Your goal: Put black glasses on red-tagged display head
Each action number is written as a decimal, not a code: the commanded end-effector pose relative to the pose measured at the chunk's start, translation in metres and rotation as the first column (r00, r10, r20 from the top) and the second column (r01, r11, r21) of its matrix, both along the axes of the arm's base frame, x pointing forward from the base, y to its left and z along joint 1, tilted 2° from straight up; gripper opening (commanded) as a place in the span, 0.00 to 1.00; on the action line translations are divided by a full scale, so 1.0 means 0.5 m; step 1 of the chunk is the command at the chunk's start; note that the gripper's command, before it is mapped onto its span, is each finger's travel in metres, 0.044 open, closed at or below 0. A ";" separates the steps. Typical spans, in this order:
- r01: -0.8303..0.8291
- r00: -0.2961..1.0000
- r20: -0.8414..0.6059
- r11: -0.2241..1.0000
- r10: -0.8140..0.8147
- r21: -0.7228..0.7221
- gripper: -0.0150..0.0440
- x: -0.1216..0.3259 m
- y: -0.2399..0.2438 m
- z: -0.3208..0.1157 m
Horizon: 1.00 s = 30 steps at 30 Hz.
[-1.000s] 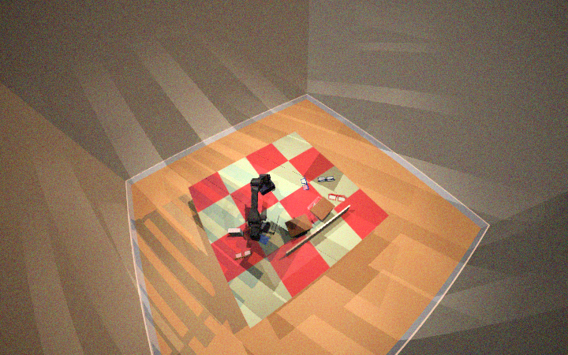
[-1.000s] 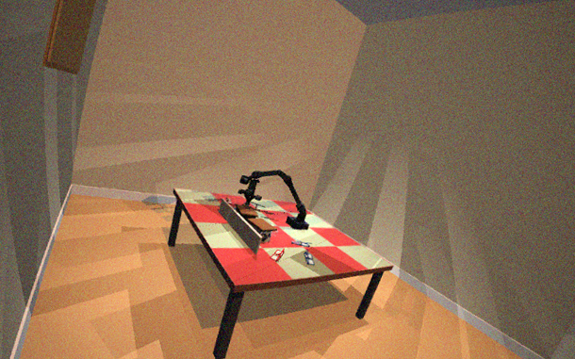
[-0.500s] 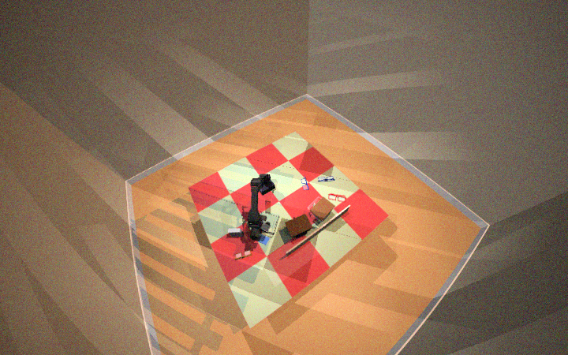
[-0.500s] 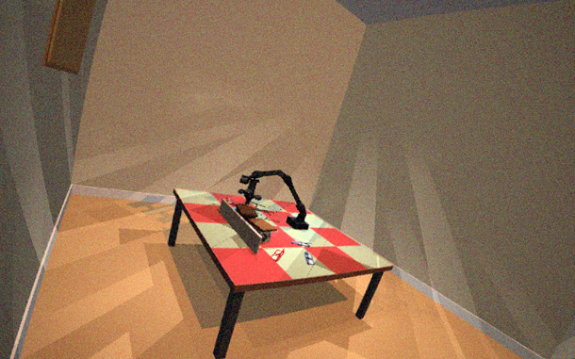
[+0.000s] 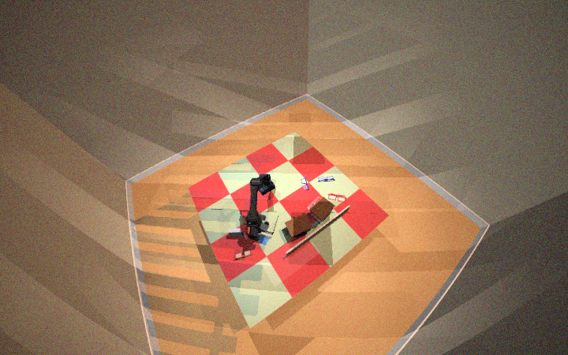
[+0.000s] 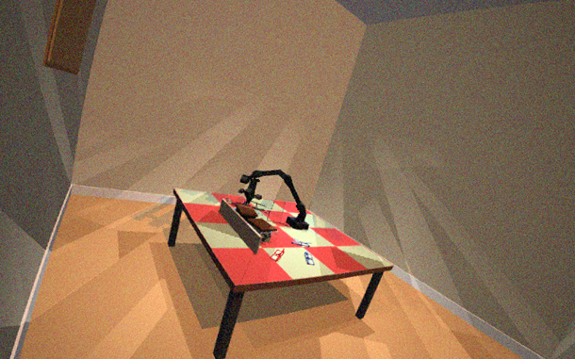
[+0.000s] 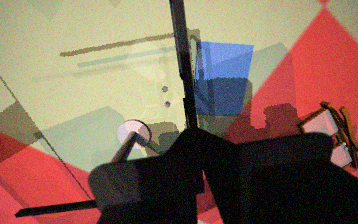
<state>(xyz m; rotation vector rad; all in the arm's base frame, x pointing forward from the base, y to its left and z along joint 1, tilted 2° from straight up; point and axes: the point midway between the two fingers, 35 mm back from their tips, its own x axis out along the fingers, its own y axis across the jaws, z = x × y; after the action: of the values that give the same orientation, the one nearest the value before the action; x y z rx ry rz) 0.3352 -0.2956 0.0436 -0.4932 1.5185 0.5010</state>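
From above, I see brown-framed glasses (image 5: 241,254) (image 7: 341,131) at left, then my pincer (image 5: 253,237) (image 6: 248,202) (image 7: 191,133), closed on what looks like the black glasses (image 7: 182,65), held over the table (image 5: 274,276) (image 6: 232,274) near the blue patch (image 5: 263,240) (image 7: 225,75); farther right lie red glasses (image 5: 337,197) (image 6: 277,254), and I can't make out the red tag

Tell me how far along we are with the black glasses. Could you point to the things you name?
The pickup looks done: the gripper (image 5: 253,237) (image 6: 248,201) (image 7: 191,133) is shut on what appears to be the black glasses (image 7: 180,45). Seating and release remain. I can't make out the red tag or confirm alignment with its head.
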 end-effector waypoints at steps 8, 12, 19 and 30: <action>-0.007 1.000 0.011 1.000 0.007 -0.004 0.25 -0.002 -0.007 0.092; -0.007 1.000 0.011 1.000 0.007 -0.004 0.25 -0.005 -0.007 0.115; -0.007 1.000 0.012 1.000 0.007 -0.003 0.25 0.005 0.031 0.122; -0.007 1.000 0.014 1.000 0.007 0.002 0.25 0.019 0.154 0.141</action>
<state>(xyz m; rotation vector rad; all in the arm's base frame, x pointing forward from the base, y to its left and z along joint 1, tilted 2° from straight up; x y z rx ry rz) 0.3444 -0.2311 0.1110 -0.5065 1.5091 0.5084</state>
